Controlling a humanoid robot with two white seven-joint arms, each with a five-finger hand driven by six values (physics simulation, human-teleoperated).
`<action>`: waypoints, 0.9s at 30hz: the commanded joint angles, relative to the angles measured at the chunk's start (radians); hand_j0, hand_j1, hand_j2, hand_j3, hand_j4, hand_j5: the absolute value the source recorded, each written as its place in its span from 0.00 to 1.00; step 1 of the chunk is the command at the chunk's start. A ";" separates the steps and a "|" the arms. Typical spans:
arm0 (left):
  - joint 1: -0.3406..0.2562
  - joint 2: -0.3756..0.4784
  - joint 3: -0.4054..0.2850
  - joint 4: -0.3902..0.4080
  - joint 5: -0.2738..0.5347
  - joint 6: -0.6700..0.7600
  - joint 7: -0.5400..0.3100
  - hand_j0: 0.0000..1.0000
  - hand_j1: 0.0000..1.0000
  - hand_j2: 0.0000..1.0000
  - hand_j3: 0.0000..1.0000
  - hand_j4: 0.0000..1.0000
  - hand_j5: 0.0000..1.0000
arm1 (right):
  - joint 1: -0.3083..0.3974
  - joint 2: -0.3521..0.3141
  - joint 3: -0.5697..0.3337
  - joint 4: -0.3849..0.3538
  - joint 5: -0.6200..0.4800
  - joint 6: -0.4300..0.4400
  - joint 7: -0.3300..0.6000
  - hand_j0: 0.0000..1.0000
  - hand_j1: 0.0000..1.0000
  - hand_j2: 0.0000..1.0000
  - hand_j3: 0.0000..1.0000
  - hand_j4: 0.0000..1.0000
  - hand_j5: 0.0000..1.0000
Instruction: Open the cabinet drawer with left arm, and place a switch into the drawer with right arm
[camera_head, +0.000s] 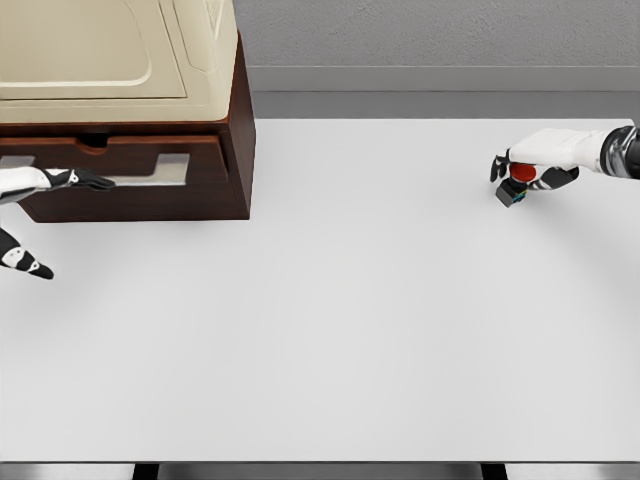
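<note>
Half the switch (515, 184) hides under right hand (532, 170).

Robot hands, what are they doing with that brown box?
The left robot hand reaches to the silver handle on the brown cabinet's drawer, which looks barely open. Far across the white table, the right robot hand grips a small red switch. Nothing is in the drawer yet.

- Dark brown wooden cabinet drawer (130, 170) with a silver handle, under a cream top, appears closed.
- Small black switch (514, 188) with a red button, well right of the drawer, tilted.
</note>
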 joint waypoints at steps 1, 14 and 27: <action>0.000 0.028 -0.013 -0.010 -0.054 0.000 -0.001 1.00 1.00 1.00 1.00 1.00 1.00 | 0.000 -0.001 -0.001 0.001 -0.019 -0.001 0.000 0.58 0.58 0.58 0.58 0.58 0.58; 0.003 0.089 -0.013 -0.065 0.012 -0.009 0.004 1.00 1.00 1.00 1.00 1.00 1.00 | -0.002 -0.001 -0.001 -0.001 -0.022 -0.010 0.000 0.48 0.48 0.48 0.48 0.48 0.48; 0.054 0.127 -0.011 -0.088 0.084 -0.080 -0.005 1.00 1.00 1.00 1.00 1.00 1.00 | -0.029 0.008 0.006 -0.051 -0.110 -0.032 0.000 0.48 0.48 0.48 0.48 0.48 0.48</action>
